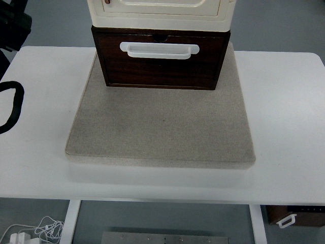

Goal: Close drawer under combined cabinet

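White table (284, 127) carries a grey slab (162, 127). At twelve o'clock, the dark drawer (162, 63) with its white handle (159, 50) sits under the cream cabinet (160, 11). Neither robot hand shows, so finger state cannot be told.

The dark brown wooden drawer unit (161, 60) shows a fine horizontal grain and a low satin sheen on its front. Its long white plastic handle (159, 50) looks smooth and slightly glossy. The cream plastic cabinet section (161, 10) stacked on top has a smooth moulded surface with soft highlights. Beneath both lies a square beige-grey speckled slab (161, 127), matt and finely grained like stone or felted board; which of these cannot be told. The white rectangular tabletop (284, 127) is smooth, with a faint matt laminate look. At the left edge, a black looped strap (15, 104) appears matt and rubbery.
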Available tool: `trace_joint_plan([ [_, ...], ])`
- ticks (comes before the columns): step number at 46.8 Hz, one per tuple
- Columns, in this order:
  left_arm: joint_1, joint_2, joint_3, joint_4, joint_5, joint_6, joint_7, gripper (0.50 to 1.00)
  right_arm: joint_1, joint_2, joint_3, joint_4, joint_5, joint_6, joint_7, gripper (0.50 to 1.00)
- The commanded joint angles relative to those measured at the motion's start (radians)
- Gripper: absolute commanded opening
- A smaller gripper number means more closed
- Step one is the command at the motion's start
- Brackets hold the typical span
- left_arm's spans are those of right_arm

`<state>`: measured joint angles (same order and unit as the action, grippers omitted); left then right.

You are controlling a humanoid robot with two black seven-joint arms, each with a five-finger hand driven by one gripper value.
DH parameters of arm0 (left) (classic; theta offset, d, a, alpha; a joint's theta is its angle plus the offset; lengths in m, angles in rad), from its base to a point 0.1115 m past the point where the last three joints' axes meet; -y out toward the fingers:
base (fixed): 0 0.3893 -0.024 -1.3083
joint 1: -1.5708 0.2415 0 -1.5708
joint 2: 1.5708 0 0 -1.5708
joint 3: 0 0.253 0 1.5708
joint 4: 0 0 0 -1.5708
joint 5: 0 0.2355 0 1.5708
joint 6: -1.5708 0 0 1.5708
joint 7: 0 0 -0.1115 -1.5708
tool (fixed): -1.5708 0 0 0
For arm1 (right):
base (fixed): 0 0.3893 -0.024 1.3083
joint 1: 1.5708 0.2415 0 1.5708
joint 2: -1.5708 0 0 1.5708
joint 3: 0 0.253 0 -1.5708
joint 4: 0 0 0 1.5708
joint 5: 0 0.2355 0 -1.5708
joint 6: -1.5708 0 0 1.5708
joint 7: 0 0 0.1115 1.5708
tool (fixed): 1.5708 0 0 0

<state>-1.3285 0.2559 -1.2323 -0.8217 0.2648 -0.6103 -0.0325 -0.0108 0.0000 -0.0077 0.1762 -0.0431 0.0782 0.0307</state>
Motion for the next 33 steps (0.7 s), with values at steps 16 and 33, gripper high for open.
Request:
trace_joint_plan([
  [16, -0.090, 0.058, -0.087, 0.308, -0.096, 0.216, -0.030, 0.999, 0.000, 0.000, 0.000, 0.000, 0.002, 0.000, 0.000, 0.952],
  [33, -0.031, 0.118, -0.067, 0.492, -0.223, 0.359, -0.004, 0.999, -0.002, 0.000, 0.003, 0.002, 0.003, 0.009, 0.000, 0.952],
])
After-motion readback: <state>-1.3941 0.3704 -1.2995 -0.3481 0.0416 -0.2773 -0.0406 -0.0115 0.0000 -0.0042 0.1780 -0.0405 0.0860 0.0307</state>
